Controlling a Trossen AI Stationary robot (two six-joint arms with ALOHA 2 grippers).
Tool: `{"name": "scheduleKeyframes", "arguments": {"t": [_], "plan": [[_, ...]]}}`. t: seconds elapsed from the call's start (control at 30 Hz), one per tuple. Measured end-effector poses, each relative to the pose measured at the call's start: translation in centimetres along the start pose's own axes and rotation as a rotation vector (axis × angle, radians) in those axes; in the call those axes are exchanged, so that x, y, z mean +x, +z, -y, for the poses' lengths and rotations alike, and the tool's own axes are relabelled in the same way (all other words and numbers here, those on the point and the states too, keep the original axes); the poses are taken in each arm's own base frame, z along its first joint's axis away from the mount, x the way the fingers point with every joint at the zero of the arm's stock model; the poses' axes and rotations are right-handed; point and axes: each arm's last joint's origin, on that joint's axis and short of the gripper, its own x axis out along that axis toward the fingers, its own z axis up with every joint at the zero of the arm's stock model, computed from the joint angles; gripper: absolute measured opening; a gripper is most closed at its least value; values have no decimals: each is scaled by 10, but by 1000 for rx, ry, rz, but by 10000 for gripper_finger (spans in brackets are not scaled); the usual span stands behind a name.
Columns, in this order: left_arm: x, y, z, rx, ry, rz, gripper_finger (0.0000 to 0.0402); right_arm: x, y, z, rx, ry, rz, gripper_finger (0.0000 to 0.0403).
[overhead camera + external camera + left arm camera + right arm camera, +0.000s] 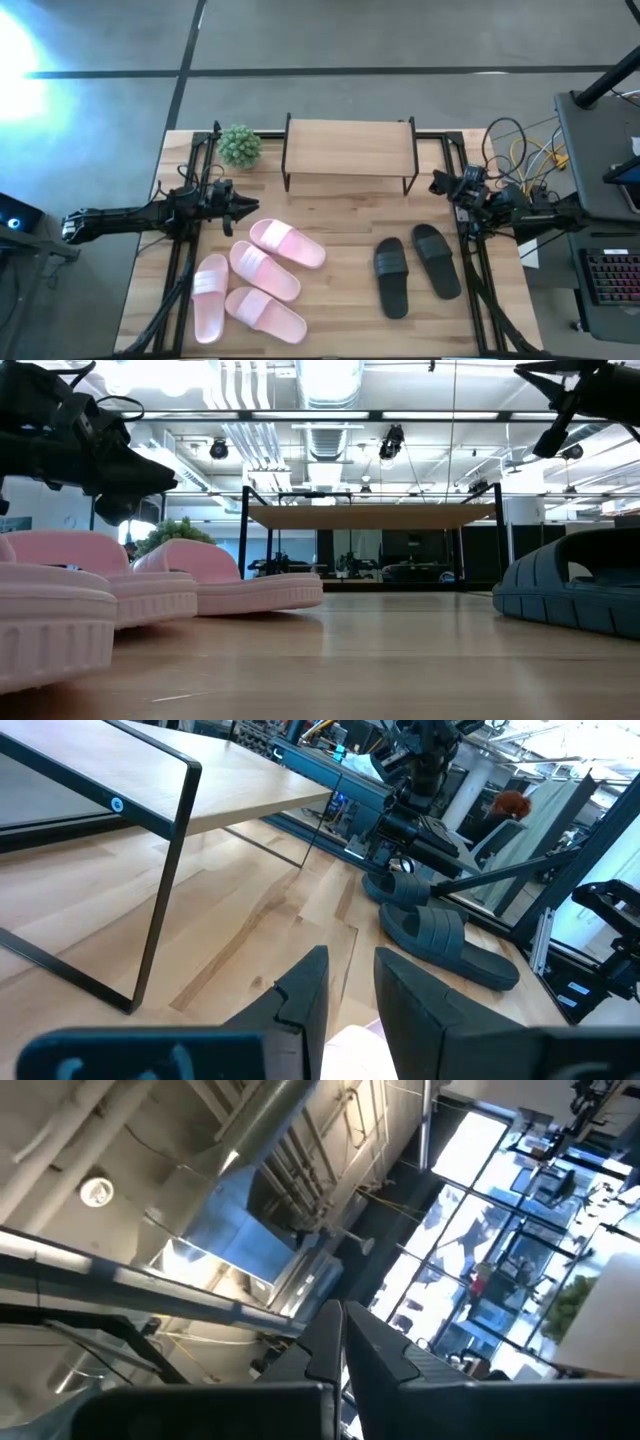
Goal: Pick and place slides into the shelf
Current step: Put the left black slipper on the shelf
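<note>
We see left gripper (243, 205) part-open, empty; nearest pink slide (287, 243) just lower-right, long axis diagonal; right gripper (440, 184) shut, farther.

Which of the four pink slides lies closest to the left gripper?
The pink slide nearest the shelf. It lies just beside the left gripper; the other three sit closer to the table's front edge.

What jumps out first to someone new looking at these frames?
Four pale pink slide sandals cluster on the butcher-block table's front left, with two black slide sandals side by side at front right. Behind them, at the table's back middle, stands the low wooden-topped shelf with black metal legs, nothing on its top. The left gripper hovers, slightly open, just behind the pink cluster; the right gripper waits shut near the shelf's right end.
</note>
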Motion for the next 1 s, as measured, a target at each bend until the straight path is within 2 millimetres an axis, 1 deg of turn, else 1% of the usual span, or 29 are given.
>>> {"name": "scheduleKeyframes", "arguments": {"t": [0.1,0.2,0.27,0.37,0.43,0.5,0.6,0.67,0.77,0.87,0.93,1.0], "plan": [[0,0,0,0,0,0,70,4,-2,0,21,-23,-23,9],[0,0,0,0,0,0,70,15,-5,-5,46,-71,-69,9],[0,0,0,0,0,0,70,29,-7,-13,-5,-108,-112,11],[0,0,0,0,0,0,70,59,-13,-31,-96,-162,-197,23],[0,0,0,0,0,0,70,82,-21,-40,-172,-241,-308,34],[0,0,0,0,0,0,70,100,-29,-45,-251,-392,-450,47],[0,0,0,0,0,0,70,117,-40,-48,-362,-682,-684,66],[0,0,0,0,0,0,70,125,-47,-52,-434,-833,-810,80],[0,0,0,0,0,0,70,143,-57,-66,-527,-936,-937,101],[0,0,0,0,0,0,70,158,-69,-84,-620,-957,-1046,121],[0,0,0,0,0,-1,70,163,-78,-94,-687,-981,-1123,133],[0,0,0,0,0,0,70,163,-88,-104,-754,-1017,-1195,143]]}}
